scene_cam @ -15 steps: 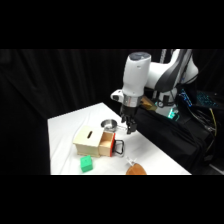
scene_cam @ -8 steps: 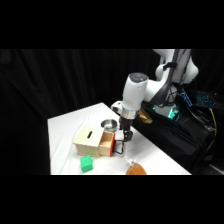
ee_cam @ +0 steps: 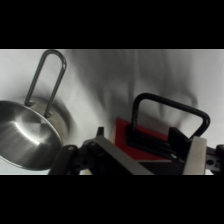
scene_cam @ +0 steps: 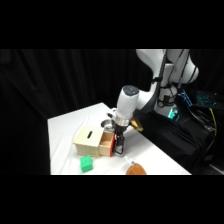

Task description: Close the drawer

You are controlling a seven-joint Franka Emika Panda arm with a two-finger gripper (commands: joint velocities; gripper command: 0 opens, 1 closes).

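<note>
Nearest us, a green cube (scene_cam: 86,163) lies on the white table (scene_cam: 65,125). Behind it sits the wooden box (scene_cam: 89,139), its drawer (scene_cam: 107,145) pulled partly out, red-orange front and black loop handle (ee_cam: 170,112) showing. Our gripper (scene_cam: 119,145) hangs at that front; its fingers stand open. The drawer looks light and rigid: push the flat front. Beyond stands a metal cup (ee_cam: 27,130).

A white table (scene_cam: 65,135) is holding a few things. A light wooden box (scene_cam: 89,140) is sitting on it, with its red drawer (scene_cam: 107,146) sticking out. A green cube (scene_cam: 86,164) is lying near the front edge. A shiny metal cup (ee_cam: 27,132) is resting behind the box.
</note>
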